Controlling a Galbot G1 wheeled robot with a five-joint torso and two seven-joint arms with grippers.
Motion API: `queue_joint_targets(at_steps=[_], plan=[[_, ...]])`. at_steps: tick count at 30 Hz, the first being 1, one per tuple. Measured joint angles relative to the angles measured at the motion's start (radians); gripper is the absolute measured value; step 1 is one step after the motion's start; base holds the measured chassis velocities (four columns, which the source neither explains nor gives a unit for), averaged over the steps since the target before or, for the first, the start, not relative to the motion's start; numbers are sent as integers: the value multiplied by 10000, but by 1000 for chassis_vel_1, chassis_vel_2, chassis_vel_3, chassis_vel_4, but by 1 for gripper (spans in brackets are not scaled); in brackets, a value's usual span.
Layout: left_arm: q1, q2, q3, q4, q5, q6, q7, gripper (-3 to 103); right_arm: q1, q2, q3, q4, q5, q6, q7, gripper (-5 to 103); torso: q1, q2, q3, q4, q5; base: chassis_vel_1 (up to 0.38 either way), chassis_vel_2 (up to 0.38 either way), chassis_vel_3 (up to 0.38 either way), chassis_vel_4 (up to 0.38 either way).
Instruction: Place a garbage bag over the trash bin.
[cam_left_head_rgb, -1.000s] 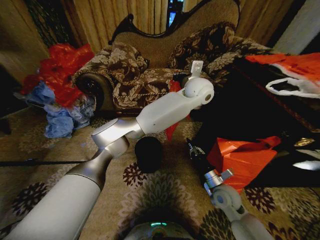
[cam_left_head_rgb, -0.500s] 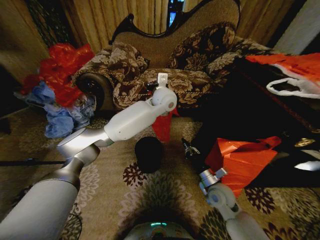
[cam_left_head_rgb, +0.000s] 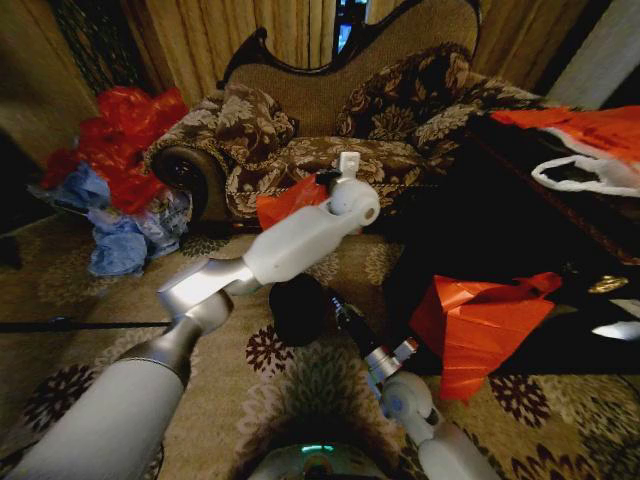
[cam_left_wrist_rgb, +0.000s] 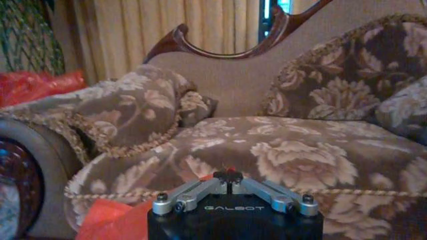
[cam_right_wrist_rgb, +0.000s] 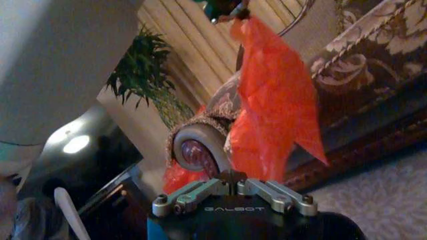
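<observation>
- The floral sofa (cam_left_head_rgb: 330, 130) and curtains (cam_left_head_rgb: 250, 30) are filling the room's back, a heap of red and blue bags (cam_left_head_rgb: 115, 170) lying to the left on the patterned carpet (cam_left_head_rgb: 300, 385).
- The left gripper (cam_left_head_rgb: 322, 182), pinched shut on the garbage bag (cam_left_head_rgb: 288, 200), has been swinging it sideways; the bag is now dangling behind the trash bin (cam_left_head_rgb: 297, 308), not yet over its rim.
- The right gripper (cam_left_head_rgb: 338, 303), jaws closed and empty, has been creeping in beside the bin.

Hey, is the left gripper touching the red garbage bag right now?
Touching. In the right wrist view the garbage bag hangs from the left gripper, pinched at its top. In the left wrist view red plastic shows between its shut fingertips.
</observation>
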Motion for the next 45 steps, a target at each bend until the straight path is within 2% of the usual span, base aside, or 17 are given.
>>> queue_joint_targets(at_steps=[5, 12, 23, 33, 39, 45], plan=[[182, -397, -112, 42, 562, -116, -166, 0, 633, 234, 83, -239, 258, 61, 114, 0, 0, 0, 0, 2, -4, 0, 0, 0, 0], [290, -702, -246, -4, 525, -286, -374, 0, 1095, 221, 87, -831, 489, 55, 99, 0, 0, 0, 0, 0, -2, 0, 0, 0, 0], [537, -731, -384, -199, 405, -416, -504, 0, 1978, 397, 110, -2280, 605, 95, 325, 0, 0, 0, 0, 1, -2, 0, 0, 0, 0], [837, -717, -594, 74, 851, -619, -231, 0, 2188, 551, -684, -1881, 719, -1, 1032, 0, 0, 0, 0, 0, -3, 0, 0, 0, 0], [884, -713, -650, 248, 1205, -706, -104, 0, 2826, 1086, -1397, -2168, 569, 21, 1856, 0, 0, 0, 0, 3, -3, 0, 0, 0, 0], [893, -711, -662, 155, 1211, -714, -148, 0, 3115, 1381, -1421, -2690, 577, 28, 2245, 0, 0, 0, 1, 1, -3, 0, 0, 0, 0]])
